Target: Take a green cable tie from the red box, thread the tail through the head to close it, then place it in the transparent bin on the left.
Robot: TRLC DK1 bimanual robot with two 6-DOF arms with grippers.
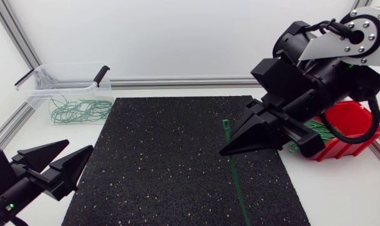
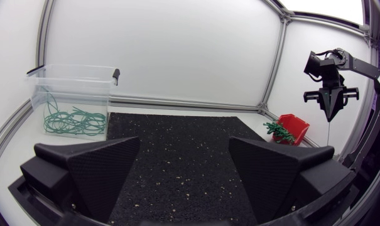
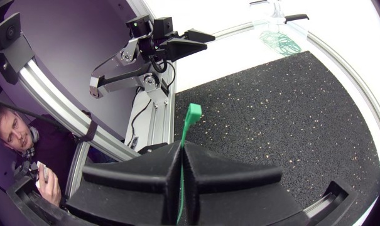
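Pinching the tie (image 1: 238, 182) just below its head, the right gripper (image 1: 225, 150) is pressed together over the mat (image 1: 164, 163). The left gripper (image 1: 80, 147) stands spread and should seize the hanging tail squarely before threading.

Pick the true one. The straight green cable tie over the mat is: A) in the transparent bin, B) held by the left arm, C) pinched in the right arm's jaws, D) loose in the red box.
C: the right arm has its shut jaws clamped on the green cable tie.
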